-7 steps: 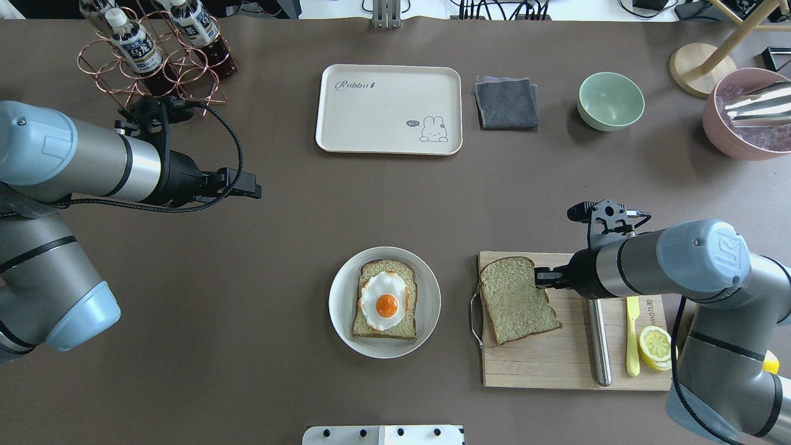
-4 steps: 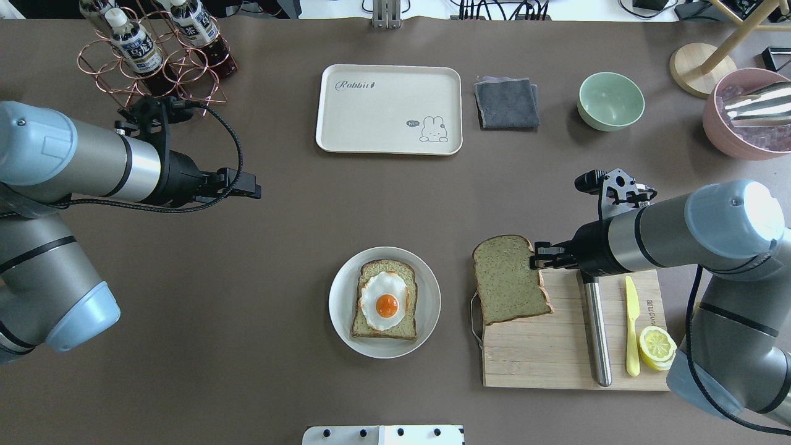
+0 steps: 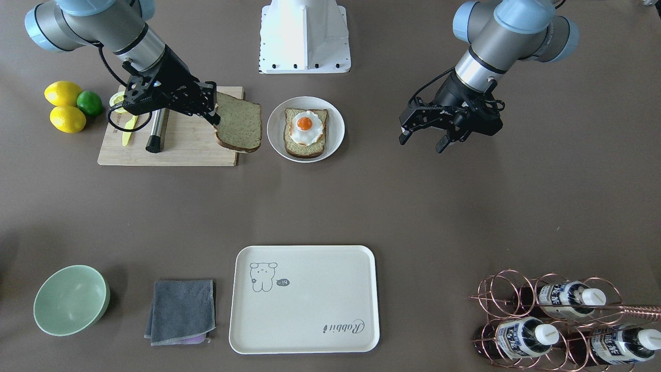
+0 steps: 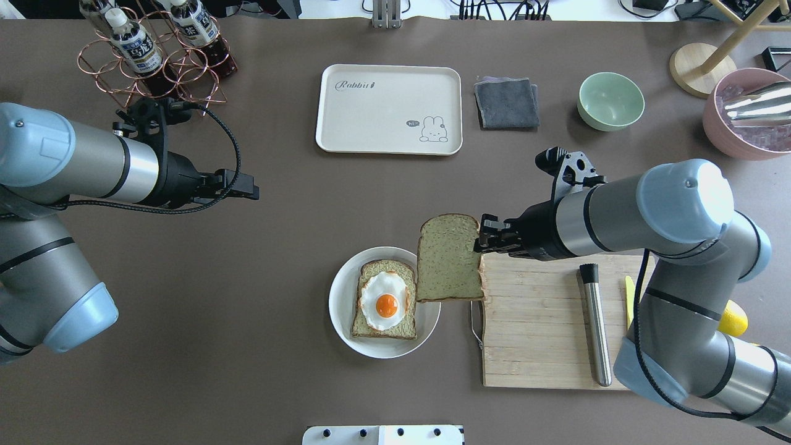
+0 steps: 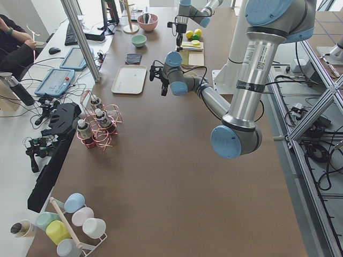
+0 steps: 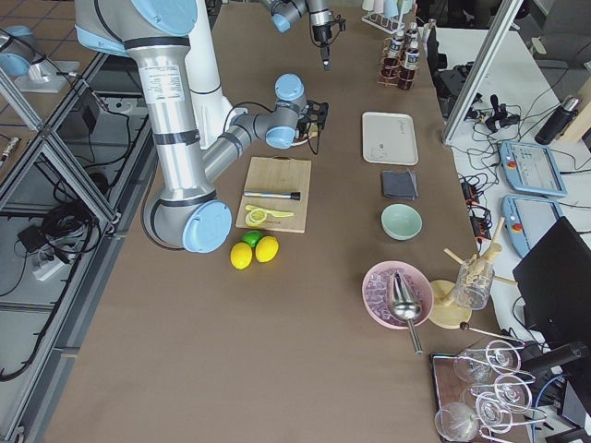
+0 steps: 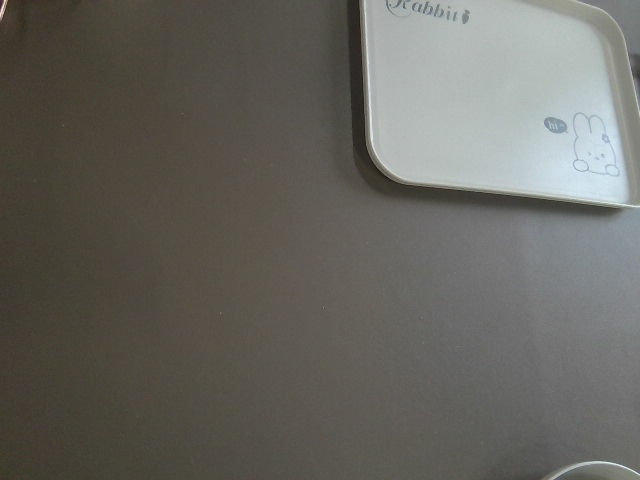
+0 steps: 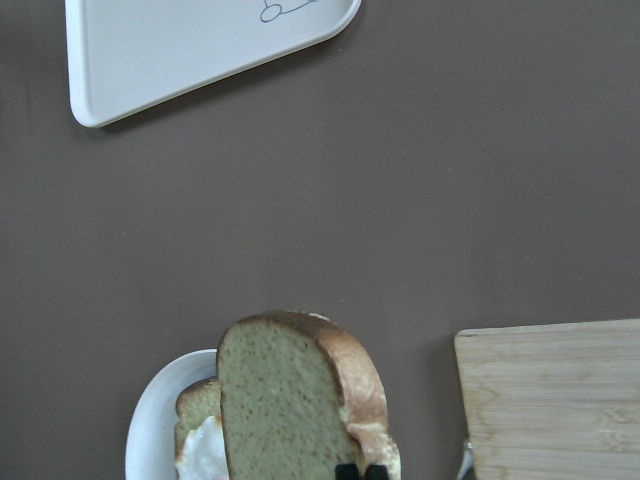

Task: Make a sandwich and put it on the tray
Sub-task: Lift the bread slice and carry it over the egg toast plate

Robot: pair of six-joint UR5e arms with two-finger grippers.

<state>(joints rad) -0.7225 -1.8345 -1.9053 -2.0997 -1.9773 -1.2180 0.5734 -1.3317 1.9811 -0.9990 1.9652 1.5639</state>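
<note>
Since the earlier overhead frames, the right arm has carried the loose bread slice [image 4: 449, 259] off the cutting board [image 4: 537, 334] toward the robot's left. The left arm has barely shifted. The right gripper [image 4: 481, 241] is clamped on the slice's right-hand edge, near its far corner, and holds it raised and roughly level. Seen from overhead, the slice overlaps the right rim of the white plate [image 4: 346, 337]. Its height above the plate cannot be told.

Governing relation: the egg-topped slice [image 4: 371, 327] lies on the plate, to the robot's left of the held slice and slightly nearer the robot's base. Both slices have their long axes running near to far, domed crusts at the far end. On that basis the coming move appears to call for a sideways shift and a descent, with little rotation. The right arm is the nearer one. The left gripper [image 3: 423, 142] hangs with fingers spread, grasping nothing, well apart from the plate on its other side.

Surface: a flat, matte brown table cover. The tray [image 4: 388, 108] sits at the far side of the table, well apart from the plate and almost straight ahead of it. A grey cloth [image 4: 507, 103] and a green bowl [image 4: 610, 101] lie beside it, to the robot's right. Beyond the far edge, a control tablet [image 6: 523, 168] rests on an operators' bench.
</note>
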